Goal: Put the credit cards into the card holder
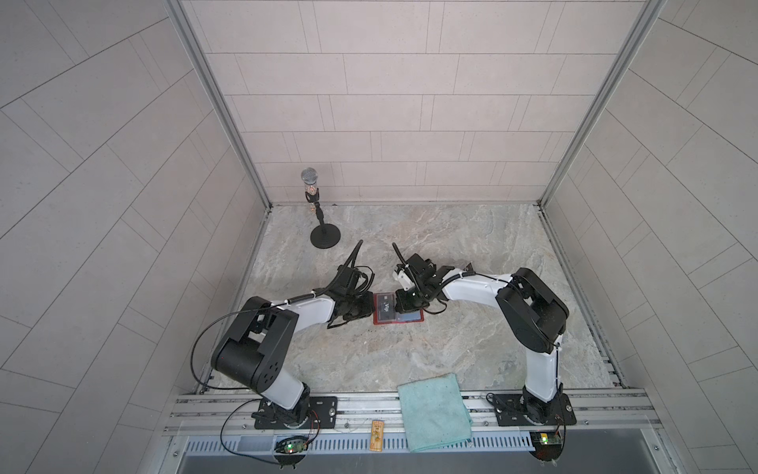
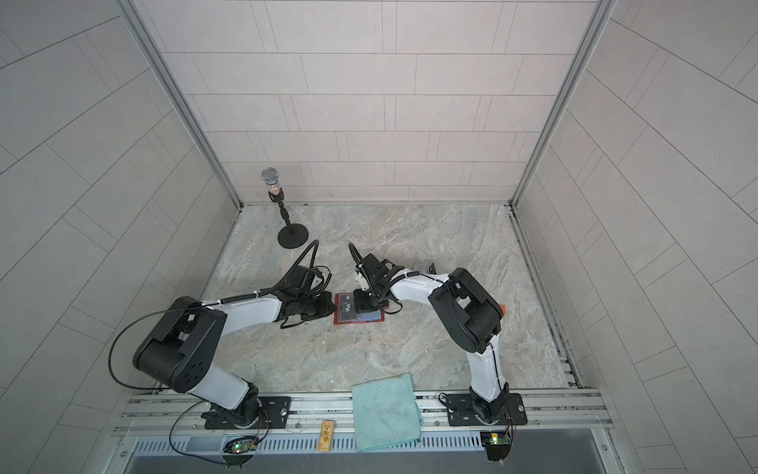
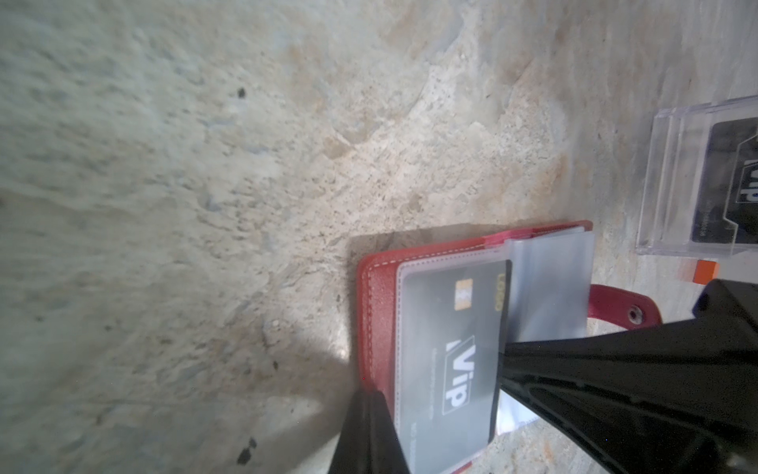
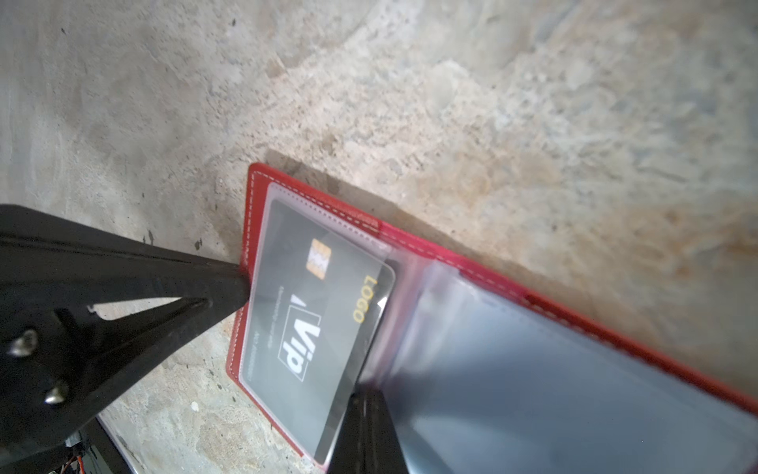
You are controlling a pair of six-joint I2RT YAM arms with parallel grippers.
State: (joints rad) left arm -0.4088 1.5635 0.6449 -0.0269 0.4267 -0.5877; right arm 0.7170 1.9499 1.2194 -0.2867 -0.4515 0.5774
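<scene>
The red card holder (image 1: 394,323) (image 2: 356,322) lies open on the stone table in both top views, clear sleeves up. A black credit card (image 3: 451,361) (image 4: 316,328) with white lettering sits mostly inside the left page's sleeve, one long edge sticking out toward the spine. My left gripper (image 3: 369,427) (image 1: 370,307) is shut, its tip pressing on the holder's red outer rim. Shut as well, my right gripper (image 4: 365,427) (image 1: 400,305) has its tip against the card's free edge at the spine. No card shows in the right page's sleeves.
A small clear plastic box (image 3: 697,180) holding another black card stands on the table beyond the card holder, an orange block (image 3: 705,271) beside it. A microphone on a stand (image 1: 316,213) is at the back left. A teal cloth (image 1: 434,410) drapes over the front rail.
</scene>
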